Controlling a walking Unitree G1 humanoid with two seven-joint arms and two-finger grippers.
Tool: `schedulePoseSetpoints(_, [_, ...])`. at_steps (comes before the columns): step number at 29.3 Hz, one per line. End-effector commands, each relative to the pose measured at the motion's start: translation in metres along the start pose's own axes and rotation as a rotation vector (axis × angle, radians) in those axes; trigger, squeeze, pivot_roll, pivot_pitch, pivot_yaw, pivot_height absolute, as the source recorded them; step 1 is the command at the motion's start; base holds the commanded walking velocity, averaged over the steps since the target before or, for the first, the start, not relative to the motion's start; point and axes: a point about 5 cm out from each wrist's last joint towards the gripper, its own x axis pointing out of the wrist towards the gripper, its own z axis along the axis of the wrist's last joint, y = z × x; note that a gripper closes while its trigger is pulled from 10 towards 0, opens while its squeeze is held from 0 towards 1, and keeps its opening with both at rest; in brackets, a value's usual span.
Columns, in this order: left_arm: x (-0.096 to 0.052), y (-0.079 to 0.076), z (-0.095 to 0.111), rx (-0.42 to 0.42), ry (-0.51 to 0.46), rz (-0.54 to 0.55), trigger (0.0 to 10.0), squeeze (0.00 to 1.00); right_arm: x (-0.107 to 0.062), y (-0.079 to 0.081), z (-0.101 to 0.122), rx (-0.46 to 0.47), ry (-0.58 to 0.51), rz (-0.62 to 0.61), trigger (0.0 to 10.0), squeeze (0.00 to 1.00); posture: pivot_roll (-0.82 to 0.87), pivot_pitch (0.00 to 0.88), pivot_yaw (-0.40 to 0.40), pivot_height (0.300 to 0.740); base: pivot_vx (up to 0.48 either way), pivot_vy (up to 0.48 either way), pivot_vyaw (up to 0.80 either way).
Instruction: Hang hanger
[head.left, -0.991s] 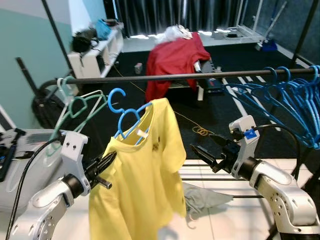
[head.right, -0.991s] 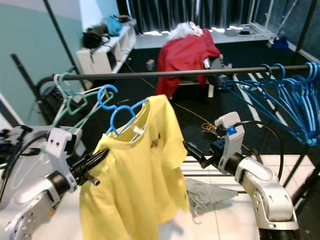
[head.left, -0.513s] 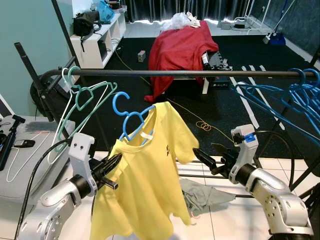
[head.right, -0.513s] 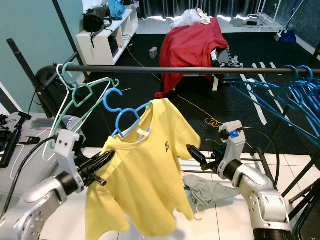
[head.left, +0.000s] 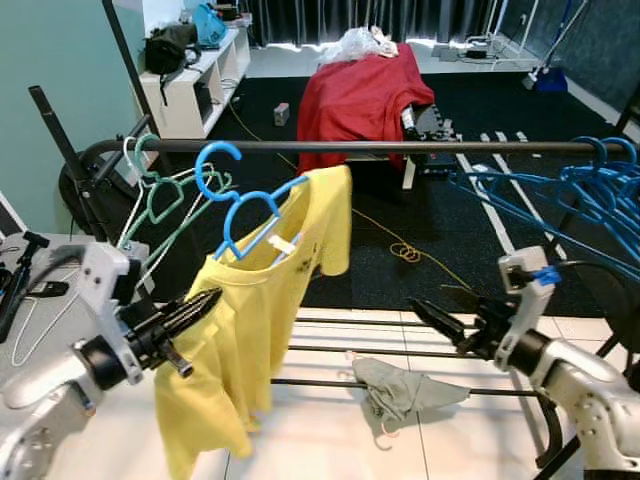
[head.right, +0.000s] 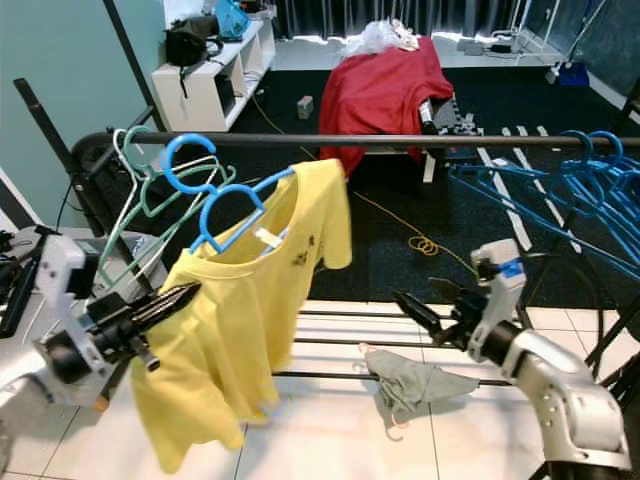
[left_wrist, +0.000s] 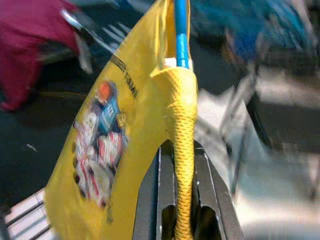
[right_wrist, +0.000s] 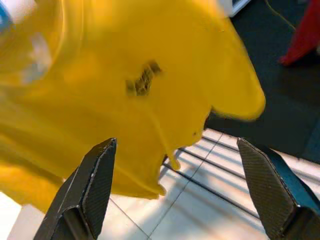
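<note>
L gripper (head.left: 195, 305) fingers pinch yellow T-shirt (head.left: 260, 330) shoulder on blue hanger (head.left: 245, 205), hook just below clothes rail (head.left: 400, 147), not on it. R gripper (head.left: 440, 318) spread wide, apart from shirt.

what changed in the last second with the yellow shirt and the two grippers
The left gripper, still clamped on the yellow shirt's shoulder, has carried the blue hanger up toward the robot's left, but its hook is still in front of the rail. It is not yet over the rail. The right gripper, open, has drawn away from the shirt. The grey cloth stays on the floor.
</note>
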Motion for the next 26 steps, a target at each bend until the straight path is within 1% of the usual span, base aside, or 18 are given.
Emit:
schedulePoseSetpoints(1, [-0.006,-0.003,0.006,0.036,0.018,-0.063,10.0,0.0,-0.003,0.006,0.017,-0.037,-0.054,0.071,10.0,0.0,-0.12,0.025,0.022,0.74,0.0,0.0,0.0])
schedulePoseSetpoints(2, [-0.01,-0.002,0.01,0.063,0.047,-0.108,10.0,0.0,-0.009,0.008,0.024,-0.068,-0.063,0.115,10.0,0.0,-0.12,0.016,0.018,0.74,0.0,0.0,0.0])
schedulePoseSetpoints(3, [-0.01,-0.002,0.01,0.063,0.047,-0.108,10.0,0.0,-0.009,0.008,0.024,-0.068,-0.063,0.115,10.0,0.0,-0.12,0.016,0.018,0.74,0.0,0.0,0.0])
schedulePoseSetpoints(4, [-0.011,-0.002,0.014,0.084,0.061,-0.14,10.0,0.0,-0.014,0.01,0.029,-0.099,-0.057,0.15,10.0,0.0,-0.12,0.017,0.018,0.74,0.0,0.0,0.0])
schedulePoseSetpoints(7, [-0.011,-0.002,0.014,0.084,0.061,-0.14,10.0,0.0,-0.014,0.01,0.029,-0.099,-0.057,0.15,10.0,0.0,-0.12,0.017,0.018,0.74,0.0,0.0,0.0])
schedulePoseSetpoints(9, [-0.014,-0.001,0.024,0.134,0.089,-0.203,10.0,0.0,-0.027,0.015,0.037,-0.147,-0.025,0.231,10.0,0.0,-0.13,0.015,0.017,0.74,0.0,0.0,0.0])
schedulePoseSetpoints(11, [-0.014,-0.001,0.024,0.134,0.089,-0.203,10.0,0.0,-0.027,0.015,0.037,-0.147,-0.025,0.231,10.0,0.0,-0.13,0.015,0.017,0.74,0.0,0.0,0.0])
schedulePoseSetpoints(12, [-0.012,0.0,0.037,0.173,0.072,-0.246,10.0,0.0,-0.037,0.018,0.038,-0.186,0.067,0.289,10.0,0.0,-0.14,0.018,0.019,0.74,0.0,0.0,0.0])
schedulePoseSetpoints(14, [-0.012,0.0,0.037,0.173,0.072,-0.246,10.0,0.0,-0.037,0.018,0.038,-0.186,0.067,0.289,10.0,0.0,-0.14,0.018,0.019,0.74,0.0,0.0,0.0])
schedulePoseSetpoints(16, [-0.011,-0.003,0.044,0.185,0.051,-0.29,10.0,0.0,-0.041,0.02,0.037,-0.208,0.139,0.318,10.0,0.0,-0.14,0.016,0.018,0.74,0.0,0.0,0.0])
schedulePoseSetpoints(17, [-0.011,-0.003,0.044,0.185,0.051,-0.29,10.0,0.0,-0.041,0.02,0.037,-0.208,0.139,0.318,10.0,0.0,-0.14,0.016,0.018,0.74,0.0,0.0,0.0])
schedulePoseSetpoints(18, [-0.01,-0.006,0.048,0.189,0.04,-0.32,10.0,0.0,-0.041,0.019,0.037,-0.242,0.174,0.307,10.0,0.0,-0.14,0.017,0.019,0.74,0.0,0.0,0.0])
schedulePoseSetpoints(19, [-0.009,-0.007,0.052,0.191,0.023,-0.341,10.0,0.0,-0.039,0.019,0.04,-0.268,0.186,0.297,10.0,0.0,-0.14,0.021,0.023,0.74,0.0,0.0,0.0])
schedulePoseSetpoints(20, [-0.008,-0.008,0.055,0.193,0.01,-0.354,10.0,0.0,-0.038,0.019,0.042,-0.285,0.191,0.291,10.0,0.0,-0.14,0.021,0.023,0.74,0.0,0.0,0.0])
schedulePoseSetpoints(22, [-0.007,-0.011,0.061,0.198,-0.012,-0.383,10.0,0.0,-0.036,0.024,0.049,-0.313,0.184,0.314,10.0,0.0,-0.14,0.023,0.028,0.74,0.0,0.0,0.0])
schedulePoseSetpoints(26, [-0.007,-0.013,0.065,0.205,-0.015,-0.405,10.0,0.0,-0.035,0.027,0.054,-0.342,0.179,0.321,10.0,0.0,-0.14,0.022,0.031,0.74,0.0,0.0,0.0])
